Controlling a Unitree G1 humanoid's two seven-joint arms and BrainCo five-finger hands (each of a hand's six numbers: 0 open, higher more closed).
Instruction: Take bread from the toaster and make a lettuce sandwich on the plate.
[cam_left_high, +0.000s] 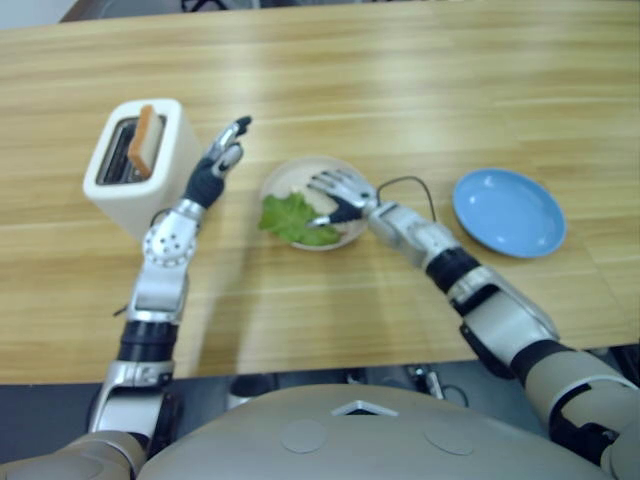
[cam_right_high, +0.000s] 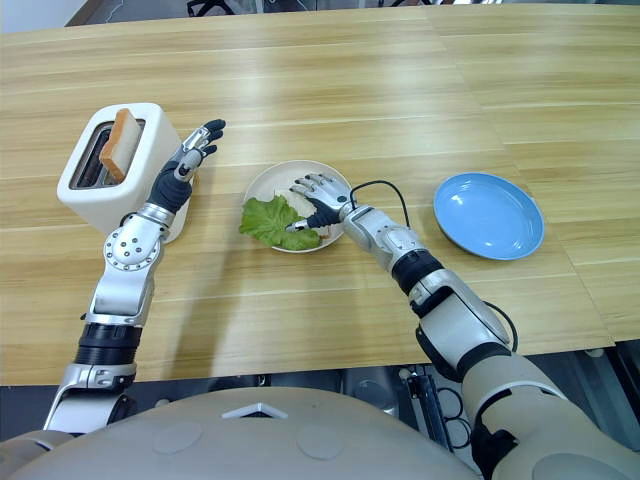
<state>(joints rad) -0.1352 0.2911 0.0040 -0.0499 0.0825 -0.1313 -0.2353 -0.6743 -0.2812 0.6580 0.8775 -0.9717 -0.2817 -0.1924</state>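
A cream toaster (cam_right_high: 100, 200) stands at the left with one bread slice (cam_right_high: 119, 143) sticking up out of its slot. My left hand (cam_right_high: 190, 158) is held up just right of the toaster, open, fingers stretched and holding nothing. A white plate (cam_right_high: 280, 170) sits in the middle of the table. A green lettuce leaf (cam_right_high: 266, 220) lies on it and hangs over its left rim. My right hand (cam_right_high: 322, 198) hovers low over the plate with fingers spread, its thumb touching the leaf's right edge. A pale piece, perhaps bread, shows under that hand.
An empty blue plate (cam_right_high: 488, 215) lies to the right of the white one. A thin black cable (cam_right_high: 385, 188) loops by my right wrist. The wooden table (cam_right_high: 330, 80) stretches far back beyond the toaster and plates.
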